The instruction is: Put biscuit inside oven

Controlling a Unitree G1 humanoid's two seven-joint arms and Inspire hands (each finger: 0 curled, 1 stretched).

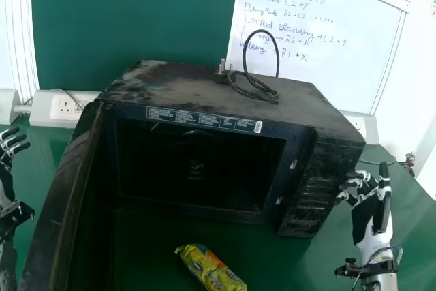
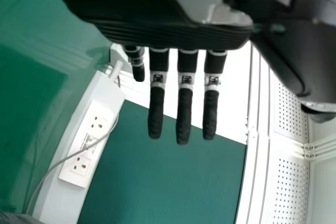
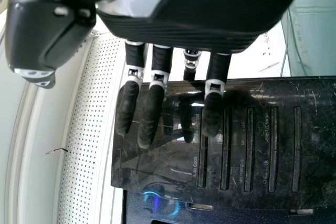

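Blue handwriting (image 1: 296,27) on the rectangular white board (image 1: 361,73) read "Locked Standing" and "Walking → R1 + X"; printed labels (image 1: 199,120) marked the black boxy microwave oven (image 1: 177,83) and yellow-green biscuit packet (image 1: 210,268).

The biscuit packet (image 1: 211,268) is coloured yellow-green with orange and blue patches, the black oven (image 1: 163,86) is smudged with grey, and plain dark green is shared by the surface (image 1: 417,236) and the board (image 1: 136,18).
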